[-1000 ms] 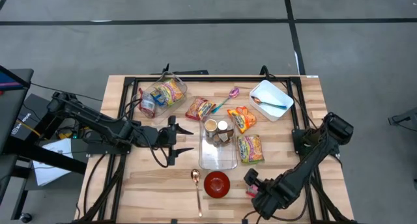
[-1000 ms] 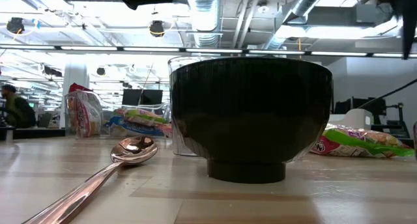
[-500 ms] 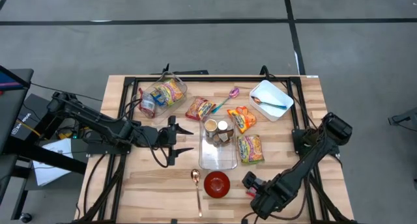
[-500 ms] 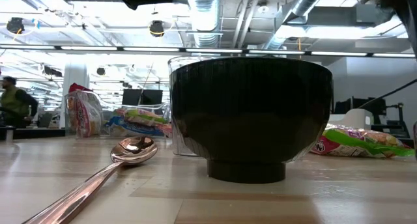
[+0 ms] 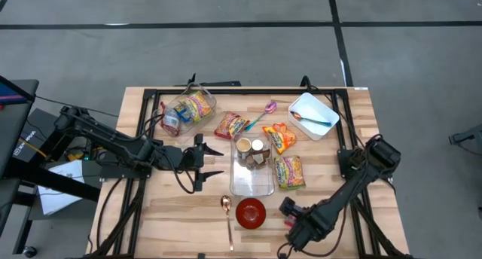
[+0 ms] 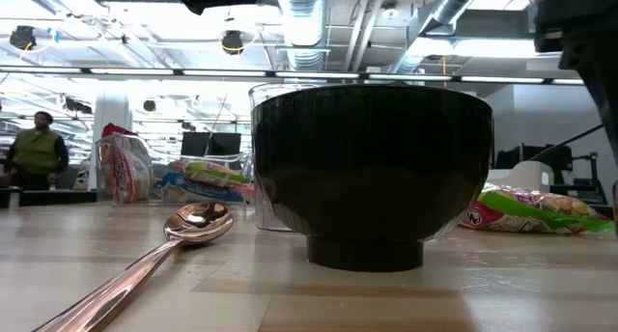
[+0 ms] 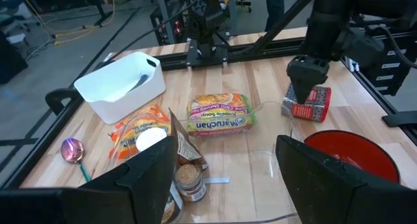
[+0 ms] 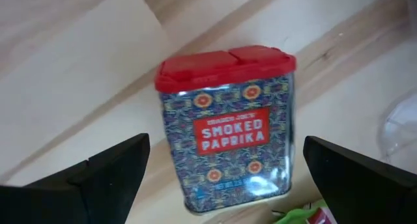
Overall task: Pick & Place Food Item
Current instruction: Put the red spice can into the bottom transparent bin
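From above, the light wooden slatted table (image 5: 151, 214) carries a clear rectangular plastic container (image 5: 252, 175) at its middle, with small jars at its far end. A red round bowl (image 5: 251, 212) sits just in front of it, a copper-coloured metal spoon (image 5: 227, 217) beside the bowl. A yellow-green instant noodle packet (image 5: 289, 172) lies just right of the container, and a white rectangular tub (image 5: 313, 115) stands near the far right corner. The left gripper (image 5: 207, 162) hovers left of the container, fingers spread. The right gripper (image 5: 289, 214) hangs low near the front edge, right of the bowl, over a small tin that is mostly hidden here.

At table height, the bowl (image 6: 372, 173) fills the middle, dark in this light, with the spoon (image 6: 183, 231) lying to one side and the noodle packet (image 6: 541, 208) on the other. A person (image 6: 37, 151) stands far off in the room.

In the left wrist view, the left fingers (image 7: 153, 175) stand wide apart with nothing between them; beyond them the right gripper (image 7: 306, 87) points down onto the tin (image 7: 307, 103), beside the bowl (image 7: 355, 155).

In the right wrist view, the blue patterned smoked paprika tin with a red lid (image 8: 227, 123) lies flat on the wood between the spread right fingers (image 8: 107, 168), which do not touch it.
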Tool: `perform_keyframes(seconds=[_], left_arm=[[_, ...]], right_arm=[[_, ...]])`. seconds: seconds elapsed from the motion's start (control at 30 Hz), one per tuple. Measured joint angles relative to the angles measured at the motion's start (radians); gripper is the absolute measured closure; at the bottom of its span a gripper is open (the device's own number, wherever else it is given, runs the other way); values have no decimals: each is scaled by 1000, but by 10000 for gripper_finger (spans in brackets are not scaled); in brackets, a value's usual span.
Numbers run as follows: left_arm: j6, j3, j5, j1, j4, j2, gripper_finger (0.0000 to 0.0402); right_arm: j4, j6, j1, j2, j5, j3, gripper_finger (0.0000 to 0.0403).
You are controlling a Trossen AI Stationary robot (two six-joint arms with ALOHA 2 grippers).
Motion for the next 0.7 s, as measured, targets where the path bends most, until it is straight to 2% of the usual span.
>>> perform_keyframes(seconds=[0.37, 0.7], left_arm=[[-3, 0, 0, 0, -2, 0, 144], [-3, 0, 0, 0, -3, 0, 144]], right_arm=[[0, -16, -35, 0, 1, -43, 3], [-12, -1, -61, 0, -6, -43, 25]])
